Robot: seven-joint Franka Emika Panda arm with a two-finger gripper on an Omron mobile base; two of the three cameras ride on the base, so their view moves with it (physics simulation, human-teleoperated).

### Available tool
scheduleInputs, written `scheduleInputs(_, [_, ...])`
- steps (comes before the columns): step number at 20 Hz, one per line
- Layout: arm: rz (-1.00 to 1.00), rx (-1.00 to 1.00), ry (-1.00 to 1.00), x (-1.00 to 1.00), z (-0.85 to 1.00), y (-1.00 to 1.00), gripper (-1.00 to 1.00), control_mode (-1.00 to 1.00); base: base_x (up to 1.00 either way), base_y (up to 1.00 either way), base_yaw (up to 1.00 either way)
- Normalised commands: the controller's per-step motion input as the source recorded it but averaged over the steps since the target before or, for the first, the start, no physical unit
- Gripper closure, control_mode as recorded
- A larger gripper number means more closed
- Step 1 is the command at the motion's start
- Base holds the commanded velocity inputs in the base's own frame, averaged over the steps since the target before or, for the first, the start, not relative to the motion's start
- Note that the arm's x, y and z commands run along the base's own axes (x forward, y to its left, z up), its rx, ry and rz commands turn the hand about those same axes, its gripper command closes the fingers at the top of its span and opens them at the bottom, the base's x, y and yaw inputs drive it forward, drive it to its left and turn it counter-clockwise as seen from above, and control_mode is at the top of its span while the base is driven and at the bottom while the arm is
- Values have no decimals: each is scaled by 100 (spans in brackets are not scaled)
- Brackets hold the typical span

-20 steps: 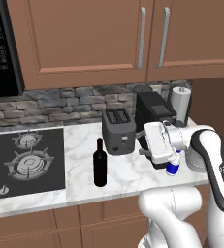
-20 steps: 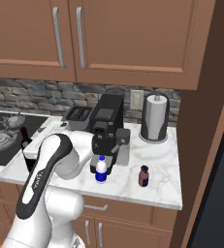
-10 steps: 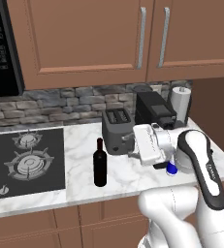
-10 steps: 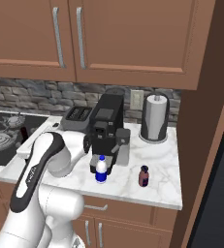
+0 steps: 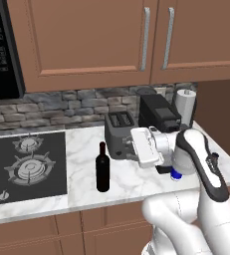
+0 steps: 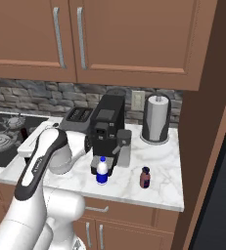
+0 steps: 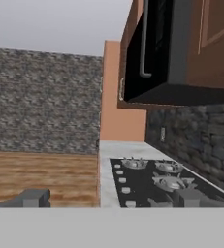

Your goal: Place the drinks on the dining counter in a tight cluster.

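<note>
While you look through the left base view, notice the black wine bottle standing upright on the marble counter beside the stove, just in front of the toaster. The hand hangs sideways near the toaster, turned toward the wine bottle but apart from it; you cannot make out the fingers here. The white bottle's blue base peeks out behind the forearm.

From the right base view, you see the small white bottle with blue label in front of the coffee machine, and the tiny reddish-brown bottle near it, toward the paper towel roll. Neither is touched.

Along the hand view, you look over the stove burners toward a far wall. Nothing sits between the jaws, which stand fully spread and empty.

You are at the first fetch, I judge: no drink is gripped yet. Next, bring the hand level with the wine bottle, square the fingers around its body, and close.
</note>
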Motion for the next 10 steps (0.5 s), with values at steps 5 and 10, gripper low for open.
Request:
scheduleInputs(5, [7,0,1,14,-20,19,-100,-100,0,0,0])
scheduleInputs(10, [4,0,0,18,-24,15,-100,-100,0,0,0])
